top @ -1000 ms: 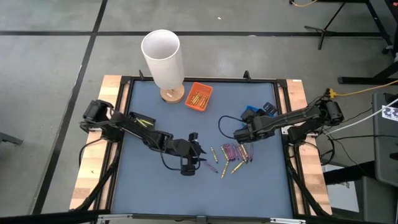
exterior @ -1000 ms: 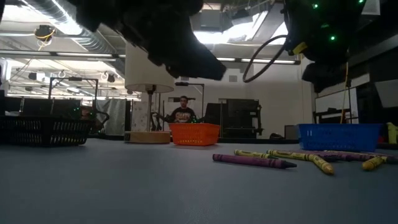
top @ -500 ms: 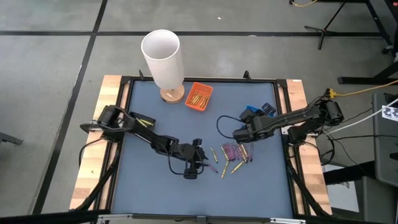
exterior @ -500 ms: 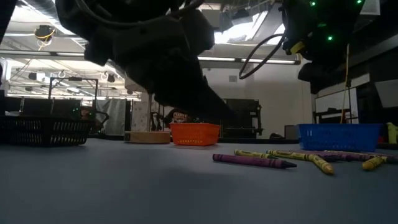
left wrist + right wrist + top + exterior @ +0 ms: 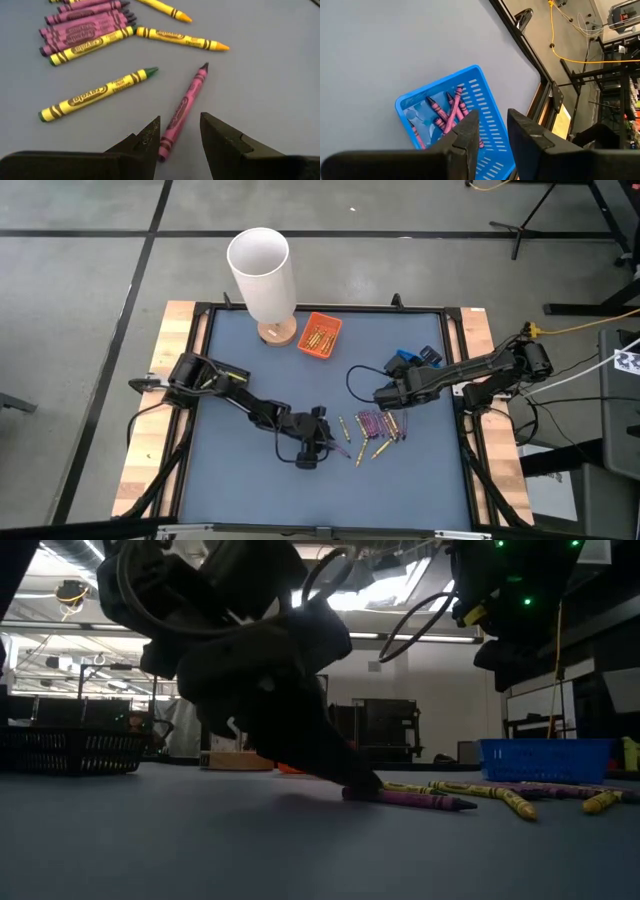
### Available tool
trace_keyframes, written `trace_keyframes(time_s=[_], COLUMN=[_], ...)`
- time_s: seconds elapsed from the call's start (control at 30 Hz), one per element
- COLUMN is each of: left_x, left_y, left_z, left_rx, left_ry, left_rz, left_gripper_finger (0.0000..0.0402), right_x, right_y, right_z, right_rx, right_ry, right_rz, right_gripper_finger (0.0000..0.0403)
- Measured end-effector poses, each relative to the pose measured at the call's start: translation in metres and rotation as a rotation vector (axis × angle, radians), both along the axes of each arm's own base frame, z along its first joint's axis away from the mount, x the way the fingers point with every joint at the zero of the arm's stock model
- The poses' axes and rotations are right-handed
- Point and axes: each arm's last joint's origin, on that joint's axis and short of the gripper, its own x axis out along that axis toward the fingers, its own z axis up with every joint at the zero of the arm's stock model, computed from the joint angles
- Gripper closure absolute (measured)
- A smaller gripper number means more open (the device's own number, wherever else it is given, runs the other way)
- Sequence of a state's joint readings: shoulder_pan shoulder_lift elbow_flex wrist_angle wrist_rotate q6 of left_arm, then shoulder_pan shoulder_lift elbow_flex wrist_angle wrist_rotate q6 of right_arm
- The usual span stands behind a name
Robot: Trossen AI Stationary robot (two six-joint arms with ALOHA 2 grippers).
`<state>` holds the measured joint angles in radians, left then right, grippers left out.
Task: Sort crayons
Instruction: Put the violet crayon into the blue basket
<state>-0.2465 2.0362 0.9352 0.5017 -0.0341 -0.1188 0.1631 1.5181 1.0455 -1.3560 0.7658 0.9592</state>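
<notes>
The blue-grey surface lies inside a black frame with wooden strips along both sides. Its left half holds a black basket of yellow crayons, partly under the left arm, which reaches in from the left edge across the middle. A white cylinder on a wooden base stands at the far left corner, with an orange basket of yellow crayons just beside it.

The left hand sits low at the surface's middle, its fingers parted and holding nothing. In the left wrist view, the end of a lone purple crayon lies between the two fingertips, the crayon flat on the surface. A yellow crayon lies apart beside it, and the main cluster of crayons lies farther on, purple ones packed side by side with yellow ones at its edges. In the low view the dark left hand touches down at the purple crayon's near end. The near strip of the surface in front of the cluster is bare.

The right hand hovers above the surface just beyond the cluster, its fingers a little apart with nothing between them. Under it a blue basket near the right frame holds several purple crayons.
</notes>
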Motion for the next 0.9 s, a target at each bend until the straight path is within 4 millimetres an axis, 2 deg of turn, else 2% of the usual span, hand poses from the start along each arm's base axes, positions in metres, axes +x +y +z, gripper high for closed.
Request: trace_keyframes(time_s=[0.57,0.9], left_x=[-0.0029,-0.0031], left_y=[0.003,0.0027], left_z=[-0.0053,-0.0055], left_rx=[0.015,0.014], left_ry=[0.067,0.07], left_rz=[0.004,0.003], left_gripper_finger=[0.0279,0.0334], right_x=[-0.0002,-0.001], right_y=[0.0009,0.003], right_z=[-0.0008,-0.0024], right_rx=[0.041,0.135], right_ry=[0.005,0.021], right_rz=[-0.011,-0.036], right_gripper_finger=[0.0303,0.0303])
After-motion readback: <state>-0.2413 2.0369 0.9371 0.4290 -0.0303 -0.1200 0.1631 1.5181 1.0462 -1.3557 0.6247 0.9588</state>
